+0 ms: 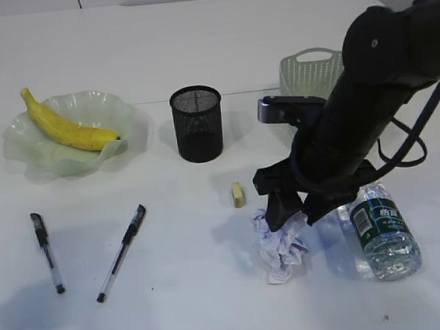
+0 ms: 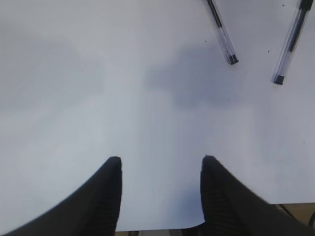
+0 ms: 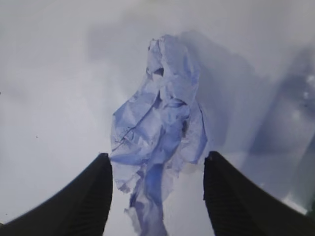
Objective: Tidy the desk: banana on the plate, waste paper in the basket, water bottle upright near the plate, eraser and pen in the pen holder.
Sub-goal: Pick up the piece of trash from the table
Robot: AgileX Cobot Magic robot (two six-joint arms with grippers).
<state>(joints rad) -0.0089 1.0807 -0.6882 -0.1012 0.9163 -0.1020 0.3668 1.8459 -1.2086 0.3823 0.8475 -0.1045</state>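
Note:
A crumpled ball of waste paper [image 1: 282, 245] [image 3: 157, 128] lies on the white table. My right gripper [image 1: 294, 220] [image 3: 156, 156] is lowered over it, open, with a finger on each side and the paper not squeezed. The water bottle [image 1: 382, 231] lies on its side just right of the paper. On the pale green plate [image 1: 23, 141] rests the banana [image 1: 64, 127]. A yellow eraser [image 1: 238, 194] sits in front of the black mesh pen holder [image 1: 197, 124]. Two pens [image 1: 46, 252] [image 1: 122, 252] lie at the left. My left gripper [image 2: 160, 158] hangs open over bare table, with the pens [image 2: 221, 32] [image 2: 290, 44] ahead of it.
The pale green basket [image 1: 312, 70] stands at the back right, partly behind my right arm. The table's near edge shows just below my left gripper's fingers in the left wrist view.

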